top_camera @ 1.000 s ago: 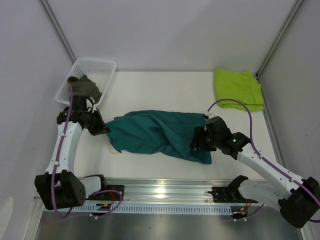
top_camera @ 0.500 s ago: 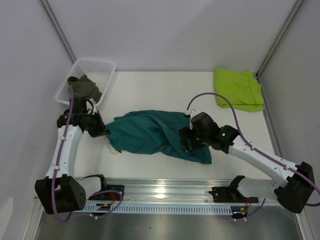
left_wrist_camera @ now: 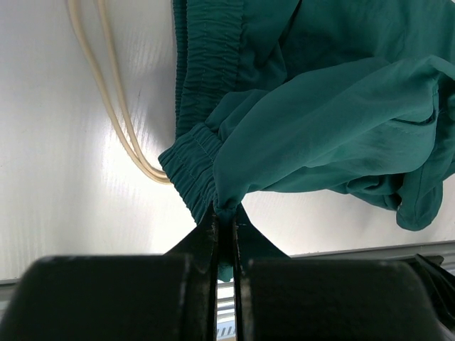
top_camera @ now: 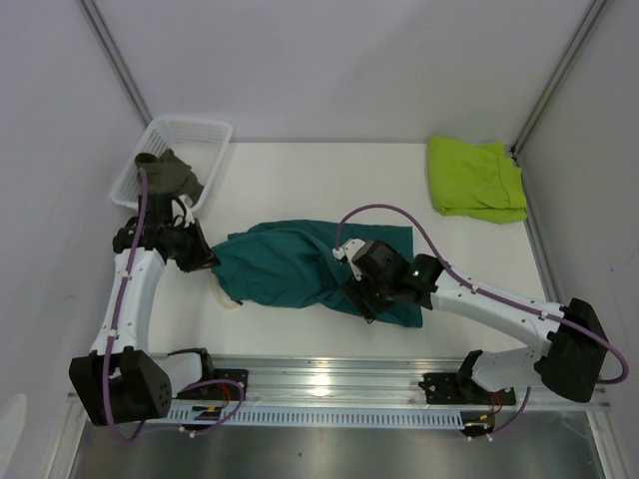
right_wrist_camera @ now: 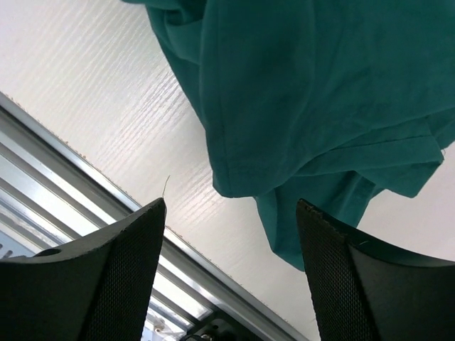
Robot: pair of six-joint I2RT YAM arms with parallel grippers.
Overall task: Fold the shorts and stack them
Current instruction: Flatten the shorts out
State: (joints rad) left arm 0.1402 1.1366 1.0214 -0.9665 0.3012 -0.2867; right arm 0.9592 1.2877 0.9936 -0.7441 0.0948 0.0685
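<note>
The right hand (top_camera: 361, 291) is now sitting further left than a second ago, having shifted from the right end of the crumpled teal cloth shorts (top_camera: 290, 261) to their near middle, its arm reaching across the white worktop (top_camera: 319, 185). Its fingers are standing apart, released, hovering over the cloth's near edge and grasping nothing. The left hand (left_wrist_camera: 225, 217) is staying where it was, clenched on the elastic waistband at the left end of the teal pair, with a cream drawstring (left_wrist_camera: 106, 99) trailing beside it on the worktop. The teal pair is lying in the same spot as before, mid-worktop, between the two hands. Count: three pairs of shorts. The teal one; one folded lime-green pair of shorts (top_camera: 475, 178) resting at the far right corner; one dark olive pair of shorts (top_camera: 178, 172) bunching in the white plastic mesh basket (top_camera: 196, 128) at the far left. One basket, two arms.
</note>
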